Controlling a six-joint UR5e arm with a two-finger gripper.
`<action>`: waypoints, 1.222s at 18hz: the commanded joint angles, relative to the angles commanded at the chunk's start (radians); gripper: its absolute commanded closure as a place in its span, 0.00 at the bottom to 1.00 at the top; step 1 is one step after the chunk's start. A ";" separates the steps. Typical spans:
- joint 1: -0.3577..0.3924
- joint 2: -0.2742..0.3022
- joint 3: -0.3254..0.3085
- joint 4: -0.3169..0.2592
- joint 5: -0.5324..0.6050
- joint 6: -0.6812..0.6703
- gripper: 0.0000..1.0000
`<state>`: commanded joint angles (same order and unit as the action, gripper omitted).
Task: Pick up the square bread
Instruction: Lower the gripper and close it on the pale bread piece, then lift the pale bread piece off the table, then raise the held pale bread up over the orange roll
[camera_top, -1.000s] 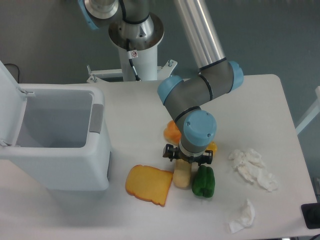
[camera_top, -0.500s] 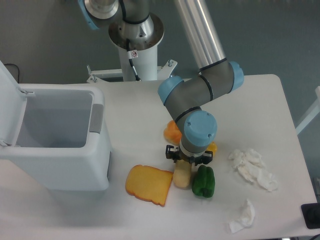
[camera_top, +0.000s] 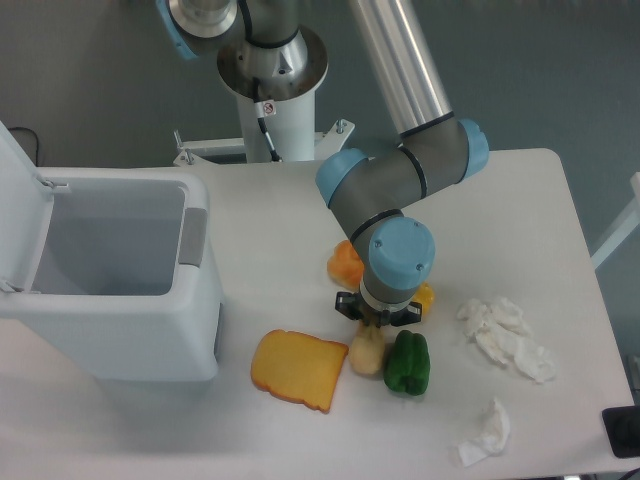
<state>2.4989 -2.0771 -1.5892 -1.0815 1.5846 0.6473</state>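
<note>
The square bread, a small pale beige block, lies on the white table between the flat orange-yellow toast slice and the green pepper. My gripper points straight down over the bread's far end, its black jaws drawn in narrow against that end. The wrist hides the fingertips and the upper part of the bread. Only the bread's near, rounded end shows below the wrist.
An orange bun and a yellow-orange piece peek out from behind the wrist. Crumpled white tissues lie at the right and front right. A large open white bin stands at the left.
The black jaws have drawn inward from a wide spread to a narrow grip at the bread's far end. About as much of the bread shows below the wrist as before. The arm has barely shifted.
</note>
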 joint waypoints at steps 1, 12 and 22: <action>-0.002 0.015 0.002 0.000 -0.002 0.003 0.85; -0.034 0.155 0.046 -0.003 -0.008 0.156 0.85; -0.037 0.235 0.071 -0.003 -0.101 0.394 0.79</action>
<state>2.4620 -1.8424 -1.5186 -1.0845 1.4835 1.0415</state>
